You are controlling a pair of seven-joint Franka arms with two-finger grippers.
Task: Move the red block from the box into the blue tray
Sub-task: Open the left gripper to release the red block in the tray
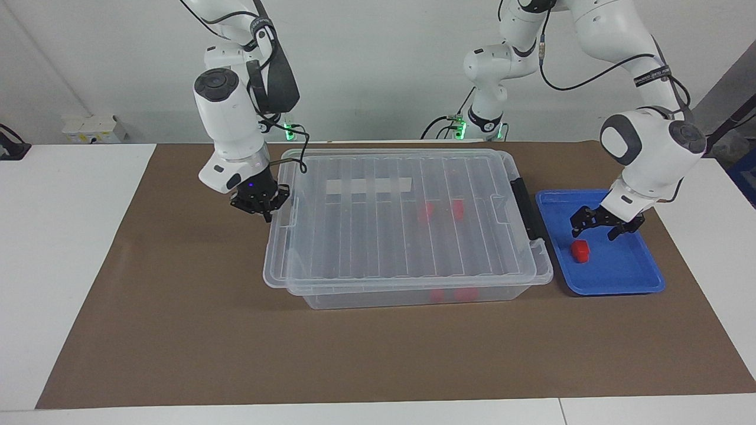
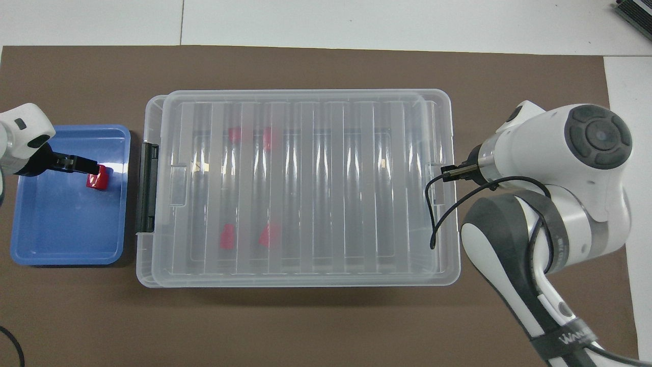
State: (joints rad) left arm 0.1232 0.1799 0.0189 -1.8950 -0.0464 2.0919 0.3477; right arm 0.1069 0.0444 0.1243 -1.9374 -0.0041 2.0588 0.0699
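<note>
Red block (image 1: 580, 251) in blue tray (image 1: 614, 283); left gripper (image 1: 607, 224) spread wide above. Right gripper (image 1: 260, 202) pinched at box lid (image 1: 401, 224) — we risk skewing it.

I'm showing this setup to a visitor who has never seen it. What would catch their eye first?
Probably the big clear box mid-table, its ribbed lid on top, with red blocks showing through. Next, the blue tray beside it at the left arm's end, where a single red block lies; the open left gripper hangs just above it. The shut right gripper sits at the lid's edge at the right arm's end.
</note>
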